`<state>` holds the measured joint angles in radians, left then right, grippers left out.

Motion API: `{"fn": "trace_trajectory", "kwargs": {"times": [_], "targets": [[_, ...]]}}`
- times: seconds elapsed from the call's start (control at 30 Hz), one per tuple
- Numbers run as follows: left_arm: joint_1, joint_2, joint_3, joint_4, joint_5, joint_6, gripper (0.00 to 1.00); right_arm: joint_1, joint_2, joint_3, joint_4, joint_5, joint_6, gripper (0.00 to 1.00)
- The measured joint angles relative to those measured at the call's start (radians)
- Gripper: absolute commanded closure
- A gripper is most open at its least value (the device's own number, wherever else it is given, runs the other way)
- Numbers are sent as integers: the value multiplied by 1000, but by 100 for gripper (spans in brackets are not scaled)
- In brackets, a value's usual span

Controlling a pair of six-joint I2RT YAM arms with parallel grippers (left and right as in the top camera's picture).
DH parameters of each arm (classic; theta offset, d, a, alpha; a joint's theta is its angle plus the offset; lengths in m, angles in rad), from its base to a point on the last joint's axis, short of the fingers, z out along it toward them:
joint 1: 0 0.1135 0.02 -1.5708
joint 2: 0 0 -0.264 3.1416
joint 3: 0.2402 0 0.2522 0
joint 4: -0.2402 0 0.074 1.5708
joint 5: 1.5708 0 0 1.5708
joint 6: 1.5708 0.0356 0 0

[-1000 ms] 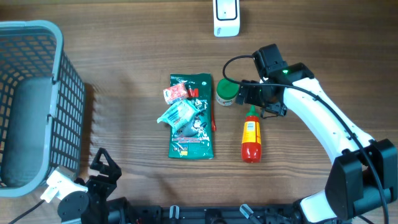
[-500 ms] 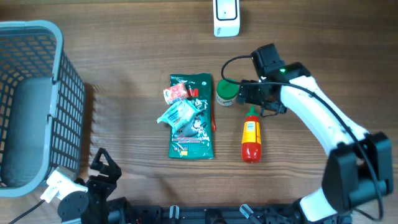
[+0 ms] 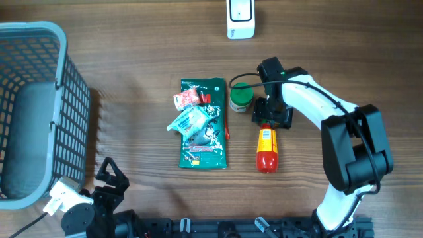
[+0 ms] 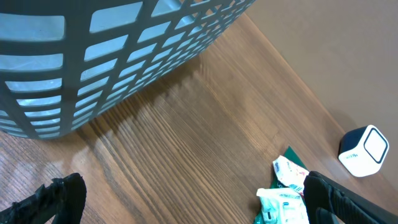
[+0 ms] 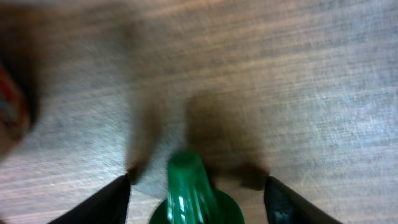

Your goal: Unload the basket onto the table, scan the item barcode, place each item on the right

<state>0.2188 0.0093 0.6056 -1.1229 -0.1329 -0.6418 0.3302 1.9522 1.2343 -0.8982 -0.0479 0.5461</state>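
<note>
Progress: early. Sauce bottle (image 3: 267, 144) lies flat on the table (image 3: 132, 66), well apart from the scanner (image 3: 240, 16). Right gripper (image 5: 196, 193) straddles its green cap (image 5: 186, 177), fingers spread, not gripping. Left gripper (image 4: 196, 202) idle, jaws wide apart. Lifting and scanning remain.

My right wrist view is smeared throughout. The right gripper (image 5: 198, 186) shows only as two dark fingers (image 5: 112, 200) cut by the bottom edge, and the green cap (image 5: 186, 177) between them is cut off there too. A reddish blur (image 5: 11, 109) left of the gripper runs off the frame; I cannot name it. From overhead the wrist covers the neck of the bottle (image 3: 267, 147), and its label print is too small to read.
</note>
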Motion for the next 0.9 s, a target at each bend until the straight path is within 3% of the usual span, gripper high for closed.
{"fn": "trace_trajectory", "kwargs": {"times": [0.17, 0.43, 0.73, 0.9], "targets": [[0, 0, 0, 0, 0, 0, 0, 0, 2, 0, -2, -4, -11, 58], [0, 0, 0, 0, 0, 0, 0, 0, 2, 1, 48, -5, -20, 78], [0, 0, 0, 0, 0, 0, 0, 0, -14, 82, 10, -4, -34, 80], [0, 0, 0, 0, 0, 0, 0, 0, -156, 106, -34, 8, -36, 80]]}}
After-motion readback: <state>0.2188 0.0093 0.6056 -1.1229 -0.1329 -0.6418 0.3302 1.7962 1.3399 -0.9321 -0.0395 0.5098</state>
